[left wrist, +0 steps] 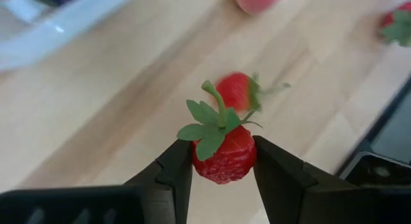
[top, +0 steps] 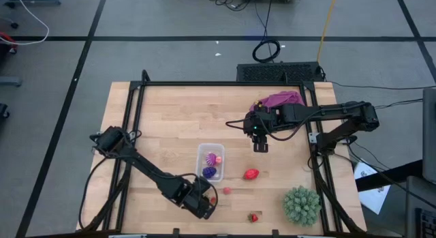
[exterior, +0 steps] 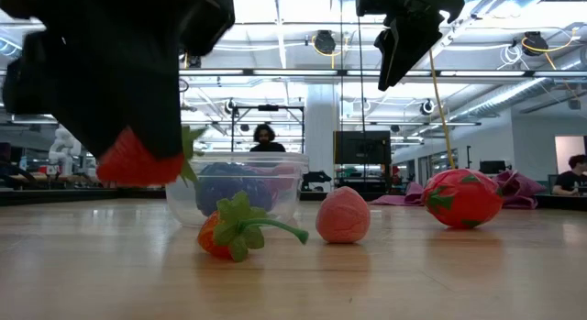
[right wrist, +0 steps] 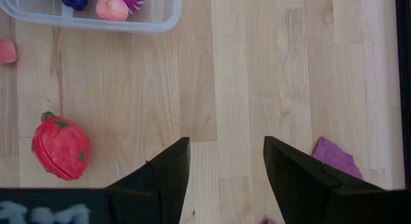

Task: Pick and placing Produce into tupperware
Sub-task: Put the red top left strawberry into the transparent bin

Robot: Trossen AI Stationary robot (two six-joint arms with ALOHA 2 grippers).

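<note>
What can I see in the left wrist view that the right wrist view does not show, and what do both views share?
Only the left wrist view shows the left gripper shut on a strawberry, with a blurred second strawberry behind it. Only the right wrist view shows the open right gripper, the large red fruit and the purple cloth. Both show the tupperware and the wooden table.

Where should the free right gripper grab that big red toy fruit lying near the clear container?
Probably straight from above, the right gripper closing across the big red toy fruit at its rounded middle. It lies alone on bare wood, and its green leafy end looks too thin to grip.
</note>
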